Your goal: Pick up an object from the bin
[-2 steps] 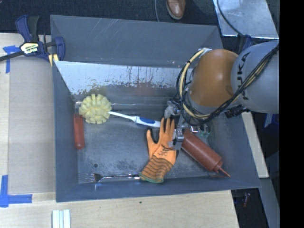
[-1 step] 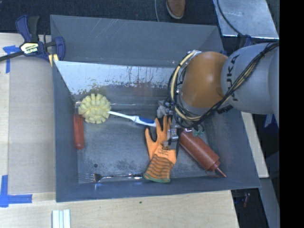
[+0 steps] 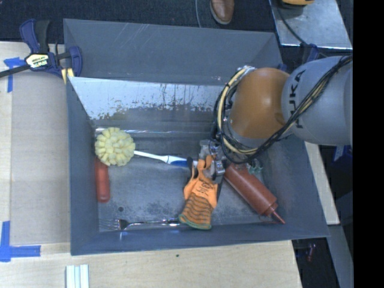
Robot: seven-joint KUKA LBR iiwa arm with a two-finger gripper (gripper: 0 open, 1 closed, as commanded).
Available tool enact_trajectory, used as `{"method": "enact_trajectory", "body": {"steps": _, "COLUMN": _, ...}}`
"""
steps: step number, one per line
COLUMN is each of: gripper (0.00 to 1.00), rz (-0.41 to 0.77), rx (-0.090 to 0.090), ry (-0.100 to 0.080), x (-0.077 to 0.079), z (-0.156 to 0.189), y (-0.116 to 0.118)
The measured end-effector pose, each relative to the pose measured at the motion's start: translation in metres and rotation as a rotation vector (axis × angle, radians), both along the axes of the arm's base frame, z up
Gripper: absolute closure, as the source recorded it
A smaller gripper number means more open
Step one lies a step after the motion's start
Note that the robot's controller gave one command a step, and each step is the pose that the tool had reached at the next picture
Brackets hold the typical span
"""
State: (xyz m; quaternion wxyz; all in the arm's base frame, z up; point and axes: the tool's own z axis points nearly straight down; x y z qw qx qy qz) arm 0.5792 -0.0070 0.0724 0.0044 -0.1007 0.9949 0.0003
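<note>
My gripper is low in the bin, right of the middle, under the arm's orange dome. It is at the upper end of an orange knitted glove, which stretches from there toward the front wall; the glove's top edge touches the gripper. Just right of the gripper a brown-red squeeze bottle lies slanted, its red nozzle pointing to the front right corner. The blue tip of a dish brush's white handle ends just left of the gripper.
The brush's yellow fluffy head lies at the back left. A red cylinder lies along the left wall below it. A metal fork rests against the front wall. The arm and cables crowd the right side.
</note>
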Motion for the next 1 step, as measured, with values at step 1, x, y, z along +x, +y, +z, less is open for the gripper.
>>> {"method": "enact_trajectory", "body": {"steps": 1, "gripper": 1.0, "rz": 0.0, "rx": 0.0, "ry": 0.0, "x": 0.0, "z": 0.0, "y": 0.0}}
